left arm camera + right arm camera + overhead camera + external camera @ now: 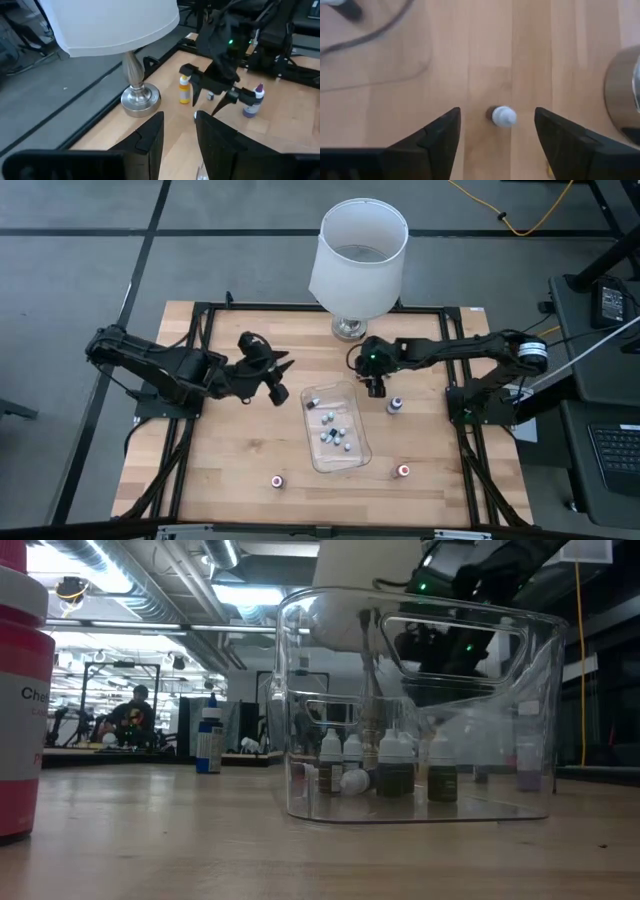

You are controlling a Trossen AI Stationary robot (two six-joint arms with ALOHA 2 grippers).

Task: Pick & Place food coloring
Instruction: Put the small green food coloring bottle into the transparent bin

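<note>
On the left, the left arm reaches in over the table (200, 480), its gripper (282, 380) raised just left of the tray's far end; its fingers (150, 137) stand a little apart with nothing between them. Near the front edge, left of the tray, a red-capped bottle (276, 480) stands alone. The clear tray (362, 448) lies at the table's middle and holds a cluster of small bottles (335, 435); from table height most stand upright with white caps, and one lies on its side (352, 781). Behind the tray stands the lamp (357, 260), its metal base (141, 97) on the far part of the table. The right gripper (376, 387) hangs just beyond the tray's far right corner with jaws spread wide, released, and directly below it a white-capped bottle (503, 116) stands on the wood between the fingers (437, 135), touching neither. The left wrist view shows a yellow bottle (184, 90) just beside that gripper, nearer the lamp. Right of the gripper stands a bottle (396, 404) with a purple cap. Another red-capped bottle (403, 471) stands near the tray's front right corner.
</note>
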